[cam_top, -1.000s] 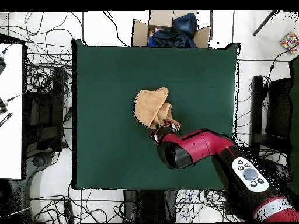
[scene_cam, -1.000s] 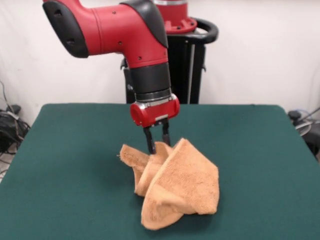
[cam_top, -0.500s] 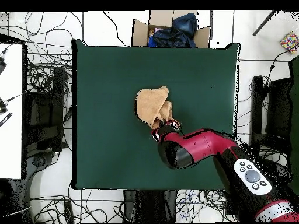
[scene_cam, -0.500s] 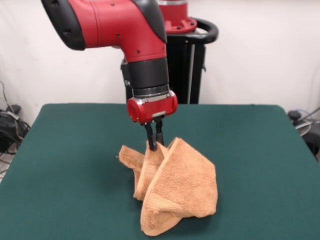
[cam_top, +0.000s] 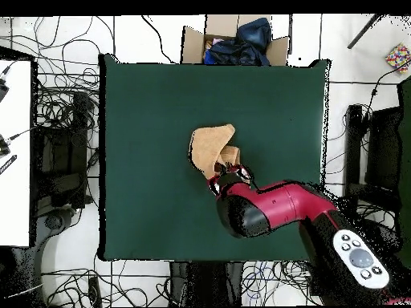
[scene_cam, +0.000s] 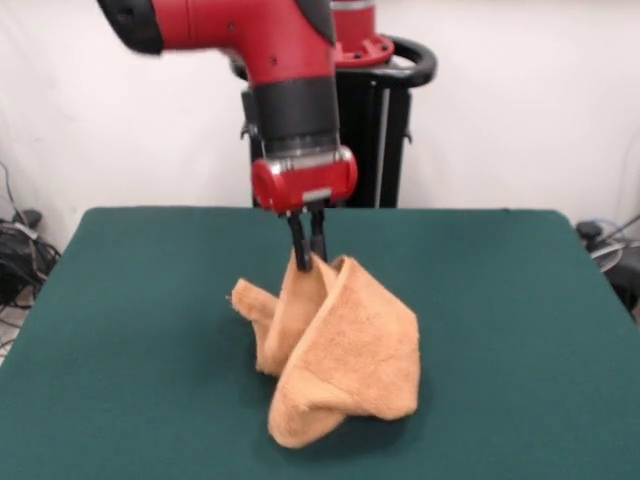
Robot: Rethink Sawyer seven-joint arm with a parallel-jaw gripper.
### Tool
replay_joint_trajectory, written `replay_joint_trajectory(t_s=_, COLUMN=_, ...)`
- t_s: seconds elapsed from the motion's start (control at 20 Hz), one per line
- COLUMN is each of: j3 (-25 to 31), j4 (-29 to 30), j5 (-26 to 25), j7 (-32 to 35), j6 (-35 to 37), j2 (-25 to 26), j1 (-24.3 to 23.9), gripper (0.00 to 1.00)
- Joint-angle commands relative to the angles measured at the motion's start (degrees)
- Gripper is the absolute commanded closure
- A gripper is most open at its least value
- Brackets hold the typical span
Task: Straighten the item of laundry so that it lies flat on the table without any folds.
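The item of laundry [scene_cam: 345,355] is an orange-tan terry towel, bunched into a tent of folds near the middle of the dark green table [scene_cam: 120,330]. My gripper [scene_cam: 308,258] comes down from the red arm and is shut on the towel's top fold, holding that part up while the lower folds still rest on the table. From above, the towel [cam_top: 209,145] shows as a tan patch just beyond the arm's red wrist, and the wrist hides the gripper's tips there.
The green table [cam_top: 144,96] reaches well beyond the towel on every side. A cardboard box of dark clothes [cam_top: 234,40] stands past the table's far edge in the overhead view. Cables lie on the floor around the table.
The gripper has closed on the towel's top fold and risen, drawing the cloth up into a taller peak. The towel's lower folds have pulled in slightly.
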Motion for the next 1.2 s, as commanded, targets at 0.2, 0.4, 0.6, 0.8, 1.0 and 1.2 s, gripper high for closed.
replay_joint_trajectory(t_s=0.2, j3=23.35, j4=13.60, j5=32.16, j7=-12.56, j6=20.82, j2=-30.21, j1=-12.90, gripper=1.00)
replay_joint_trajectory(t_s=0.4, j3=22.69, j4=15.12, j5=48.78, j7=-20.00, j6=28.37, j2=-43.83, j1=-13.84, gripper=1.00)
replay_joint_trajectory(t_s=0.6, j3=9.54, j4=11.70, j5=52.38, j7=-23.38, j6=37.69, j2=-52.43, j1=-6.38, gripper=1.00)
replay_joint_trajectory(t_s=0.8, j3=4.59, j4=7.54, j5=51.79, j7=-21.56, j6=44.53, j2=-54.23, j1=-2.52, gripper=1.00)
replay_joint_trajectory(t_s=1.0, j3=1.79, j4=4.07, j5=49.83, j7=-20.11, j6=49.94, j2=-55.28, j1=0.37, gripper=1.00)
replay_joint_trajectory(t_s=1.2, j3=1.94, j4=0.99, j5=47.79, j7=-19.39, j6=53.89, j2=-54.08, j1=1.96, gripper=1.00)
